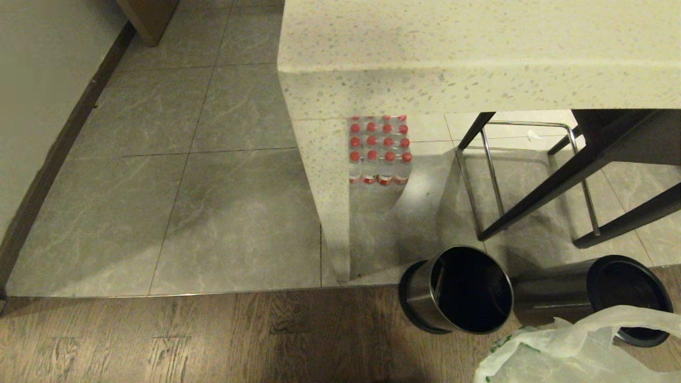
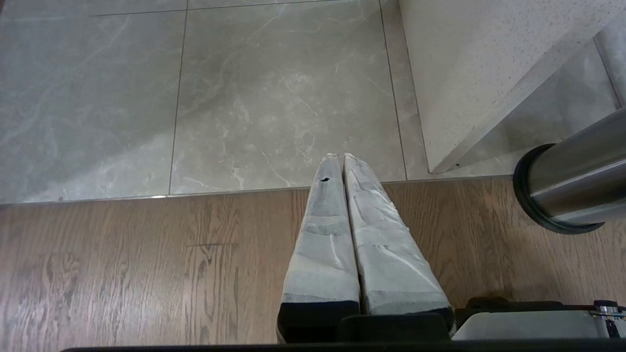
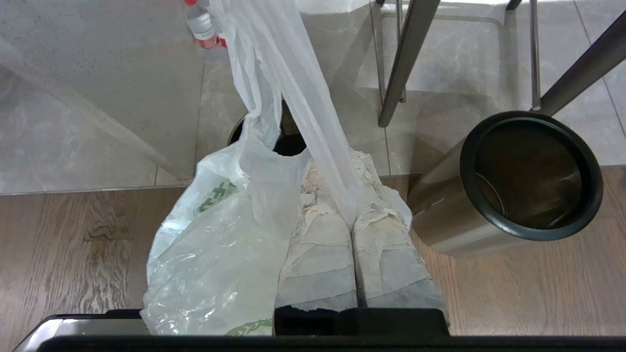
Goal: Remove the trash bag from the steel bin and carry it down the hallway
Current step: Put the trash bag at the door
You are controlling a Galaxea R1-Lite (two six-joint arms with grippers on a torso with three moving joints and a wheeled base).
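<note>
the right gripper (image 3: 342, 161) is closed tight on the trash bag (image 3: 230, 234), with a strip of the thin plastic pinched between its taped fingers (image 3: 318, 254). the bag is out of the bin and hangs beside the fingers on the robot's left, white and see-through with green print. in the head view the bag (image 1: 574, 351) fills the near right corner, just in front of the bins.

two steel bins stand on the wooden floor (image 1: 213, 340) near where it meets the grey tiles. the steel bin (image 1: 457, 290) on the left is just beside the foot of a pale speckled counter (image 1: 452, 48), and its dark inside shows no bag. the second bin (image 1: 612, 298) stands to its right, close but apart from it, and part of its black rim is hidden behind the bag.

the left gripper (image 2: 340, 159) is closed on nothing, its fingers pressed together above the seam between wood and tile, with the left bin's side (image 2: 572, 176) off to its right.

farther away, under the counter, sits a pack of red-capped bottles (image 1: 379, 151). to the right of that are dark stool legs (image 1: 558, 181). the tiled hallway (image 1: 175, 159) runs away on the left along a pale wall (image 1: 37, 80) with a dark baseboard.
</note>
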